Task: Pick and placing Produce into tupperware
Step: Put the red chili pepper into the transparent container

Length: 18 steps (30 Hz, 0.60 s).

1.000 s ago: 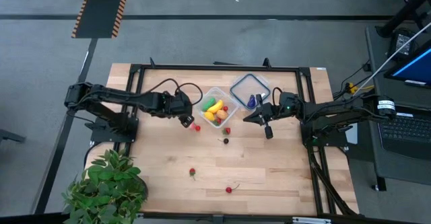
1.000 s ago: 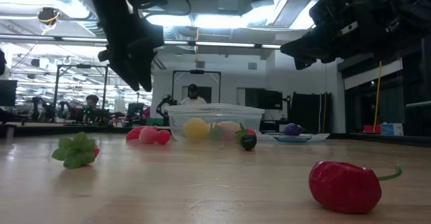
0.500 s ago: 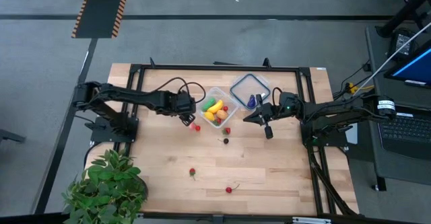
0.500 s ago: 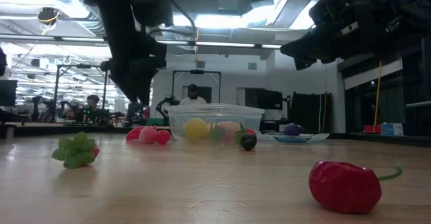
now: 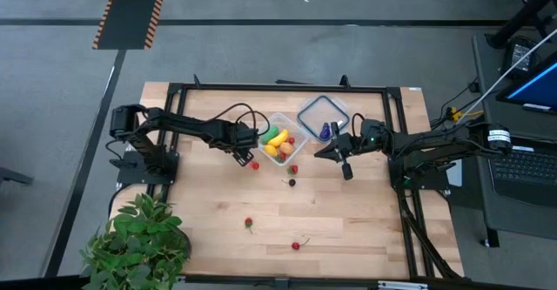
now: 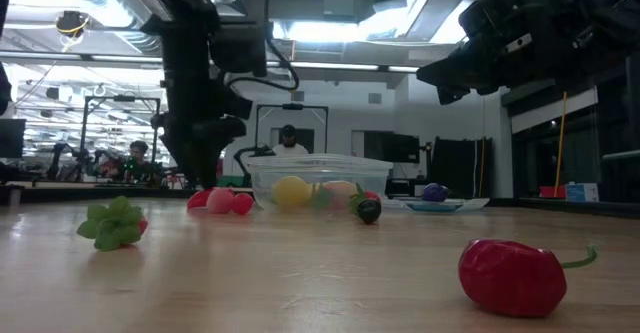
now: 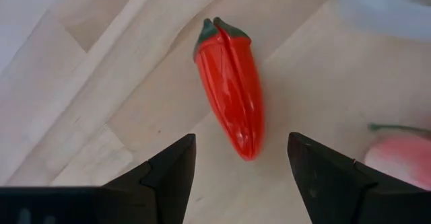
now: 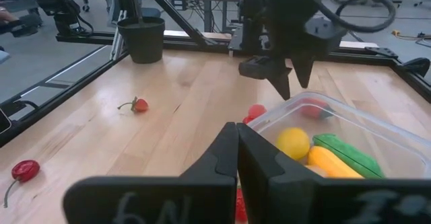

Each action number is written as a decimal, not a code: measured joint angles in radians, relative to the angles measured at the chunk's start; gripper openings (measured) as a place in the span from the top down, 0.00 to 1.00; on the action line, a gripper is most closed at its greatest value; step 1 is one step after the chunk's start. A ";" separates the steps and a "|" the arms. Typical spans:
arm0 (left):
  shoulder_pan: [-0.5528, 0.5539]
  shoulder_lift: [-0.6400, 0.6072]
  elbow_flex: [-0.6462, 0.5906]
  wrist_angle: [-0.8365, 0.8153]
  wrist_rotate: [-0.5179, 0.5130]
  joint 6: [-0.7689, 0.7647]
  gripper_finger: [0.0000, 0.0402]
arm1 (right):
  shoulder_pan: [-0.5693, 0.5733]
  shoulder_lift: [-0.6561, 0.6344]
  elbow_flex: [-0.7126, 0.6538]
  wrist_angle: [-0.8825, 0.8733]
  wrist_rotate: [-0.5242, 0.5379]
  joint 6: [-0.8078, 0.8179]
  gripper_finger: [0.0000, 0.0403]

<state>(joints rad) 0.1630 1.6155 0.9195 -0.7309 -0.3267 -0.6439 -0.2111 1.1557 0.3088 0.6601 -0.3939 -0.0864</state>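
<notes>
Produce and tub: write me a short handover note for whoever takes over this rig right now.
Left gripper: open, low over the red pepper lying on the table beside the tub; nothing held.
Right gripper: shut, empty, waiting on the tub's other side.
Done: yellow and green pieces are in the tub.
Left: the red pepper, a pink piece next to it, a dark piece, a leafy red piece and a cherry-red piece on the table. A purple piece sits on the lid.
</notes>
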 joint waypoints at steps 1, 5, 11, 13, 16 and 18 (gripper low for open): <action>0.006 0.003 0.000 0.000 0.000 0.000 0.43 | 0.000 0.000 0.000 0.000 0.000 0.000 0.99; 0.029 0.003 0.000 0.023 -0.001 0.000 0.43 | 0.000 0.000 0.000 0.000 0.000 0.000 0.99; 0.049 0.003 0.000 0.072 0.006 0.013 0.43 | 0.000 0.000 0.000 -0.001 0.000 0.000 0.99; 0.049 0.003 0.000 0.092 0.012 0.025 0.43 | 0.000 0.000 0.000 -0.001 0.000 0.000 0.99; 0.049 0.003 0.000 0.119 0.049 0.035 0.43 | 0.000 0.000 0.000 -0.001 0.000 0.000 0.99; 0.050 0.003 0.000 0.133 0.057 0.057 0.43 | 0.000 0.000 0.000 -0.001 0.000 0.000 0.99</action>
<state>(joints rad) 0.2127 1.6184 0.9195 -0.5984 -0.2698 -0.5874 -0.2109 1.1557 0.3088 0.6594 -0.3939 -0.0868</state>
